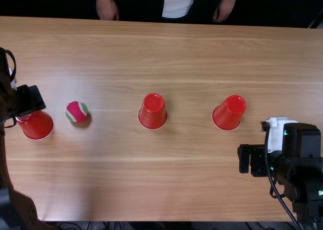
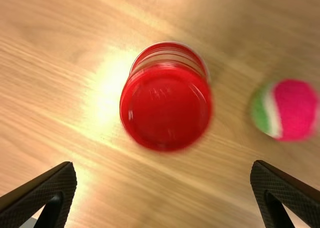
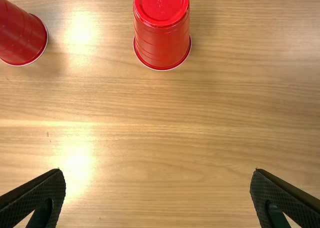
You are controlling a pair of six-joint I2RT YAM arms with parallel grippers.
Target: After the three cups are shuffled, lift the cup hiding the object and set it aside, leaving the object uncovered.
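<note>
Three red cups stand mouth-down on the wooden table. The left cup sits at the table's far left, apart from my left gripper, which hangs open just above it. A pink and green ball lies uncovered just right of that cup. The middle cup and the right cup stand farther right. My right gripper is open near the front edge, short of the right cup, holding nothing.
A person stands behind the table's far edge, hands off the table and off the cups. Bare wood stretches between the cups and in front of them.
</note>
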